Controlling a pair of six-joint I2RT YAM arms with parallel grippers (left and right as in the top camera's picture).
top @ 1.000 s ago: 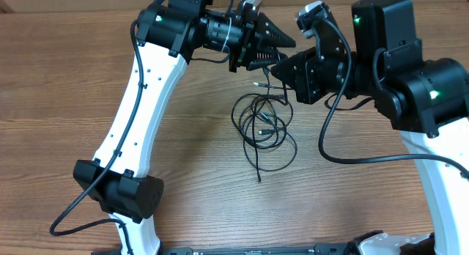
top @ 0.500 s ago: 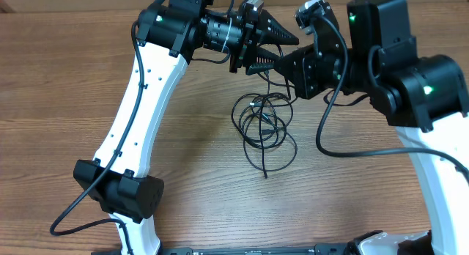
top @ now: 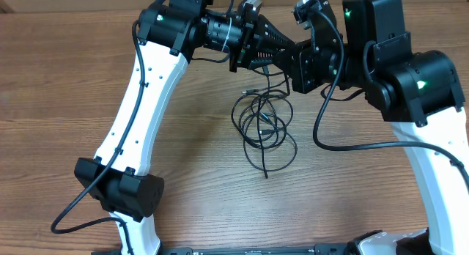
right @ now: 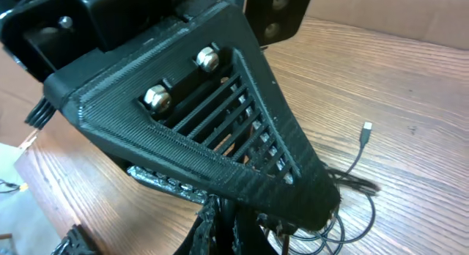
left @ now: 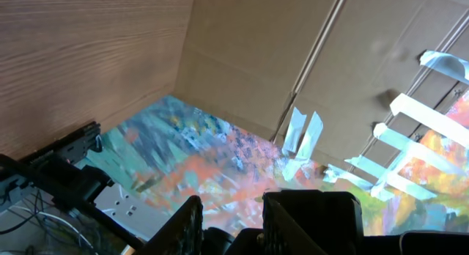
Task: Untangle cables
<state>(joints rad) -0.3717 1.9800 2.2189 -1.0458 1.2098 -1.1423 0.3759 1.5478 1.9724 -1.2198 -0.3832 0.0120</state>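
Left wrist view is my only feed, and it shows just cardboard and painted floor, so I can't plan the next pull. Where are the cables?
Observer: The cables lie in loose, overlapping loops near the middle of the table.
Operator: Is any plug free of the loops?
Observer: Yes, one silvery plug lies apart from them on bare wood, its cord running back into the bundle.
Operator: And the right gripper?
Observer: The right gripper is shut, close beside the left gripper. I cannot tell whether it pinches a strand.
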